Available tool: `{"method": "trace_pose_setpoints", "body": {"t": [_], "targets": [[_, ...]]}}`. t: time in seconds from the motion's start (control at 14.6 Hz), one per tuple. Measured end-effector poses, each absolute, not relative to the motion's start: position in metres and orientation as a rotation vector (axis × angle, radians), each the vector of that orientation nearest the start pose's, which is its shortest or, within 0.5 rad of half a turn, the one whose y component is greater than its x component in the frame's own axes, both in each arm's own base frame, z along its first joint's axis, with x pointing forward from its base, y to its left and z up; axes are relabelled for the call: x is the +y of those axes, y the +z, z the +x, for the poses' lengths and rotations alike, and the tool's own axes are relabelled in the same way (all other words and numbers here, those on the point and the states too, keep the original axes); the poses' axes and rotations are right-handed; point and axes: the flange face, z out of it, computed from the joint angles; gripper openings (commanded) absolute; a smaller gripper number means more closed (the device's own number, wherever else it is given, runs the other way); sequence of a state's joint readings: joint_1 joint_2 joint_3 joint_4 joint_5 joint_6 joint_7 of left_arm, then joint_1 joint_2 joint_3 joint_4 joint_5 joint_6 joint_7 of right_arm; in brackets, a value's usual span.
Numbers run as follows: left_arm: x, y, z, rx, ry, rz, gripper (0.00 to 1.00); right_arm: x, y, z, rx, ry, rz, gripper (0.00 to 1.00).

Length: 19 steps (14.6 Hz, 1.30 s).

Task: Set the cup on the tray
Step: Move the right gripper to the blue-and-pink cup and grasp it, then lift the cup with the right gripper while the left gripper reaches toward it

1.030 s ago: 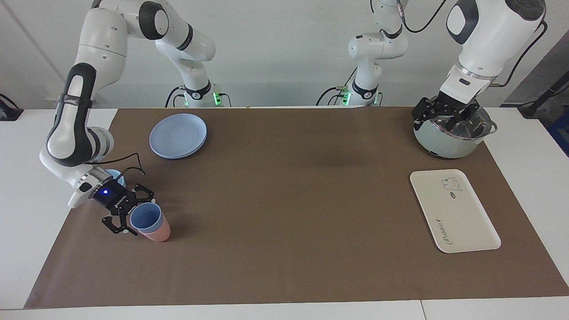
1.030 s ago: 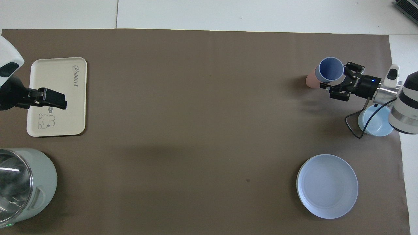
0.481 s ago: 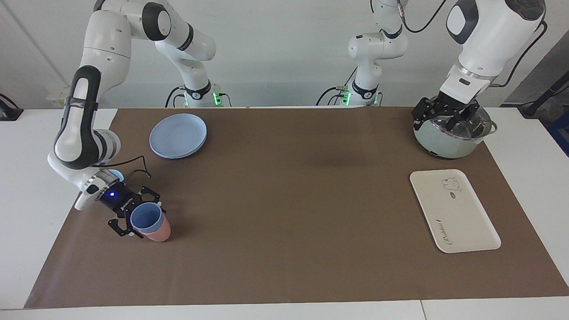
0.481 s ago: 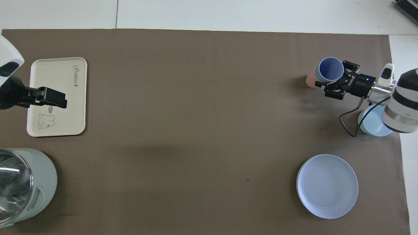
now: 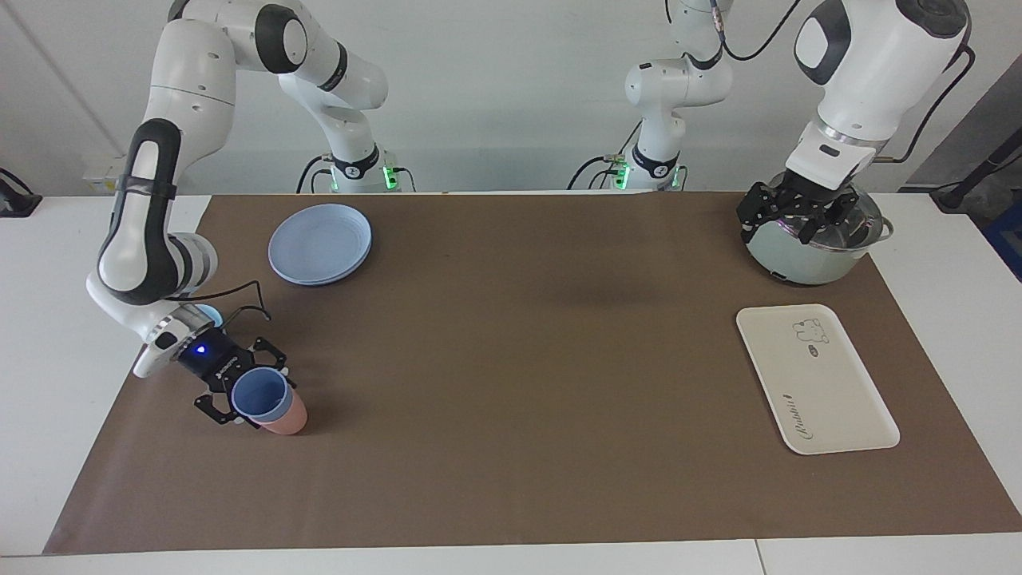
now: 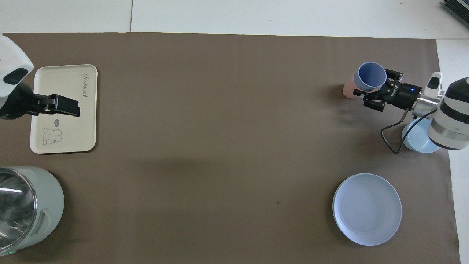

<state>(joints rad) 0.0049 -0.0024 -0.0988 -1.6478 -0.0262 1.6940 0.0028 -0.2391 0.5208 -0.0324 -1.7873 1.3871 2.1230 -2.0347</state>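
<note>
- Since a second ago the right gripper (image 5: 237, 397) has slid in against the blue cup (image 5: 259, 396) and closed on its rim; the cup now tips slightly toward the gripper. The left gripper (image 5: 790, 214) has drifted a little, still open.
- The table (image 5: 48, 383) is covered by a brown mat (image 5: 511, 359), which carries everything named here.
- The pot (image 5: 814, 247), pale green with a shiny inside, sits at the left arm's end of the mat; nothing can be made out inside it. That arm waits there, holding nothing.
- The tray (image 5: 830, 399), cream with a small bear drawing, lies empty just beside the pot, at the left arm's end of the mat, well apart from the right gripper.
- The plate (image 5: 319, 243), round, blue and empty, lies near the right arm, some way from its gripper.
- The bowl (image 6: 421, 141), light blue, sits just under the right arm's wrist, partly hidden; its contents cannot be seen.
- The blue cup is nested inside a pink cup (image 5: 289, 417), right at the right gripper's fingertips. Both stand on the mat.
- Progress, as a judgement: only the grasp looks done. Lifting the blue cup free of the pink one, carrying it the length of the mat and setting it on the tray all remain.
</note>
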Motion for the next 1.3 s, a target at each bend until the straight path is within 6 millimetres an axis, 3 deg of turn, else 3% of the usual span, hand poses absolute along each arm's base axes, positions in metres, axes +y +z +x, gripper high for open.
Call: {"method": "trace_pose_setpoints", "body": {"t": [0.21,0.34,0.48,0.62,0.82,0.96,1.1,1.3], "targets": [[-0.061,0.602,0.561,0.163,-0.091,-3.165,1.0,-0.132,0.279,0.65,-0.952,-1.177,-2.117,0.0],[-0.073,0.602,0.56,0.195,-0.103,-3.166,1.0,-0.126,0.298,0.653,-0.993,-1.148,-2.124,0.0],[-0.083,0.602,0.559,0.212,-0.106,-3.185,1.0,-0.115,0.34,0.656,-1.039,-1.052,-2.179,0.0],[-0.089,0.603,0.56,0.178,-0.128,-3.246,1.0,-0.094,0.4,0.655,-1.061,-0.949,-2.263,0.0],[-0.114,0.599,0.561,0.057,-0.137,-3.344,1.0,-0.044,0.481,0.643,-1.066,-0.862,-2.352,0.0],[-0.152,0.587,0.56,-0.012,-0.112,-3.39,0.98,0.004,0.511,0.634,-1.083,-0.777,-2.409,0.0],[-0.197,0.574,0.564,-0.144,-0.114,-3.492,0.86,0.065,0.527,0.624,-1.164,-0.675,-2.466,0.0],[-0.236,0.561,0.579,-0.394,-0.126,-3.694,0.85,0.136,0.528,0.61,-1.294,-0.588,-2.475,0.0]]}}
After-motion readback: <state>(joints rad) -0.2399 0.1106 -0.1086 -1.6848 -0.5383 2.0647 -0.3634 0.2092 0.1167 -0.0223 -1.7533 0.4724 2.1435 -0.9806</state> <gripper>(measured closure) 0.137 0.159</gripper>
